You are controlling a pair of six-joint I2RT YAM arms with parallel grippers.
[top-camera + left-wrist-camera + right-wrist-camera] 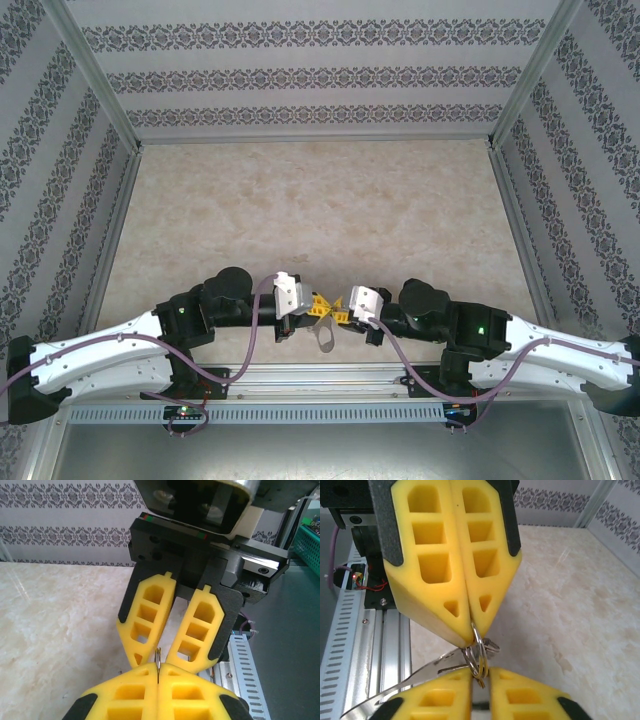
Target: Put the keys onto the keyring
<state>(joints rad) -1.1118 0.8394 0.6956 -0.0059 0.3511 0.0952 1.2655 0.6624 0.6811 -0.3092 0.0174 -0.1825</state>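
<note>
Keyring, a thin grey metal loop (pixel 326 341), hangs just under the meeting tips of the left tool (pixel 318 303) and the right tool (pixel 339 315) in the overhead view, above the near edge of the pale marbled worktop (pixel 300 200).

From the left wrist, the left tool's yellow pads are pressed fully together on a sliver of the loop's wire. The right tool faces it, its tips slightly apart on either side of that wire.

From the right wrist, a small wire coil (pixel 478 655) of the keyring sits between both tools. The right tool's jaws are narrowly parted around it; whether they press it I cannot tell. A tiny piece (pixel 491 645) beside the coil may be a key, but it is too small to say.

The left hold is at the very fingertips on thin wire, so a sideways tug from the right tool could twist it free and drop everything. Closing off-centre could lever the coil out.
</note>
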